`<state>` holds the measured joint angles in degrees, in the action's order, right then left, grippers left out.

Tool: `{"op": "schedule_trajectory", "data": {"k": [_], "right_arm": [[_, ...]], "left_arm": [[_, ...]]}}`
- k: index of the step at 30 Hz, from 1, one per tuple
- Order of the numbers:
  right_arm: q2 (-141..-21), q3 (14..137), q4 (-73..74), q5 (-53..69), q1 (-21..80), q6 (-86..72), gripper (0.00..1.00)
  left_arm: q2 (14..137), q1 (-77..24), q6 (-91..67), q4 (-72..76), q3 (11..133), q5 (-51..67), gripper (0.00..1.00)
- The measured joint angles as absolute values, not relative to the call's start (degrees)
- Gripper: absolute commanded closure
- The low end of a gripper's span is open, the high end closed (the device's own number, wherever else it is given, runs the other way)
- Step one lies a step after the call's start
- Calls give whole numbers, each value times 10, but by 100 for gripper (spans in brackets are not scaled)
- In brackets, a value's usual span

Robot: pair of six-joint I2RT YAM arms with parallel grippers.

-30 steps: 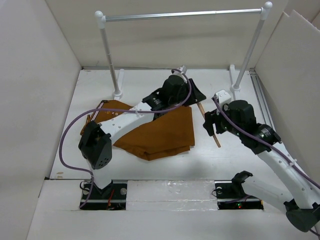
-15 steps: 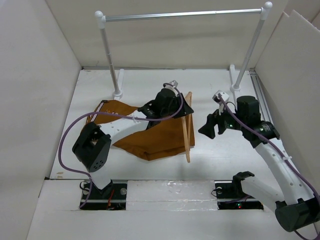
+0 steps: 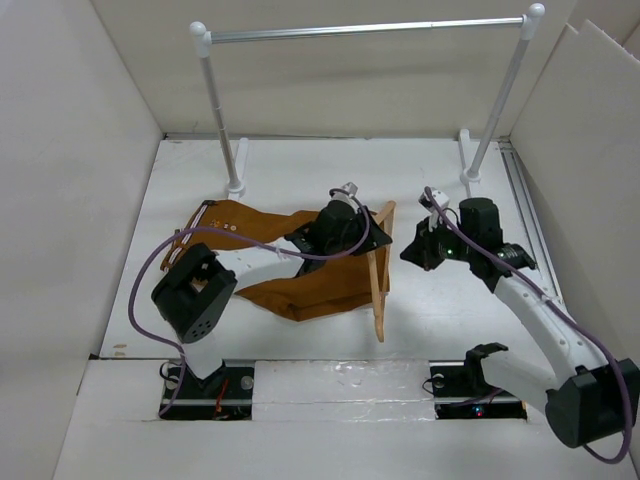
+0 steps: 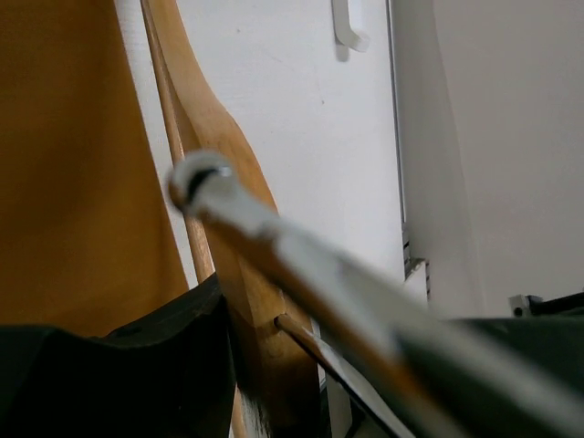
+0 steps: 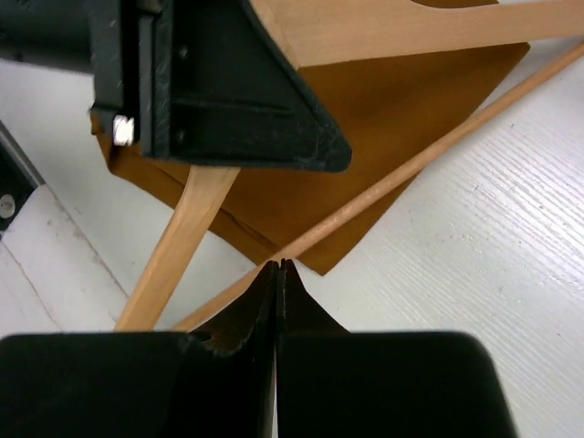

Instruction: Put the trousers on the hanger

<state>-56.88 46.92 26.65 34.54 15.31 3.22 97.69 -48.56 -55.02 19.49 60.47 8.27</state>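
The rust-brown trousers (image 3: 310,285) lie crumpled on the table's left half, their striped waistband (image 3: 205,215) at the far left. My left gripper (image 3: 370,228) is shut on the light wooden hanger (image 3: 381,290) near its hook end. The hanger slants down toward the near edge, beside the trousers' right edge. In the left wrist view the hanger's arm (image 4: 214,173) and metal hook (image 4: 315,347) fill the middle, with the trousers (image 4: 73,164) at left. My right gripper (image 3: 412,252) hovers just right of the hanger, shut and empty. Its tips (image 5: 279,266) sit over the crossbar (image 5: 411,164) and trousers (image 5: 392,100).
A silver rail (image 3: 365,30) on two white posts (image 3: 222,120) spans the back of the table. White walls close in the left, back and right sides. Bare table lies to the right of the hanger and behind the trousers.
The left gripper lowered the hanger over the trousers' right side. The right gripper moved down a little and shut.
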Motion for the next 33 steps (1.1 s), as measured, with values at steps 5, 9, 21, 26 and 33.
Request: {"op": "schedule_trajectory", "data": {"k": [5, 9, 21, 26, 33], "right_arm": [[-630, 464, 236, 317, 154, 19, 100], [-655, 459, 222, 289, 154, 17, 100], [-785, 419, 70, 286, 142, -13, 67], [-870, 420, -4, 291, 131, -16, 63], [-906, 430, -39, 292, 129, -15, 63]], "left_arm": [[1009, -503, -587, 225, 603, 54, 100], [1016, -516, -625, 211, 598, 0, 100], [1044, -533, -732, 243, 561, -147, 100], [1056, -535, -760, 255, 559, -180, 100], [1069, -551, -781, 257, 559, -208, 100]]}}
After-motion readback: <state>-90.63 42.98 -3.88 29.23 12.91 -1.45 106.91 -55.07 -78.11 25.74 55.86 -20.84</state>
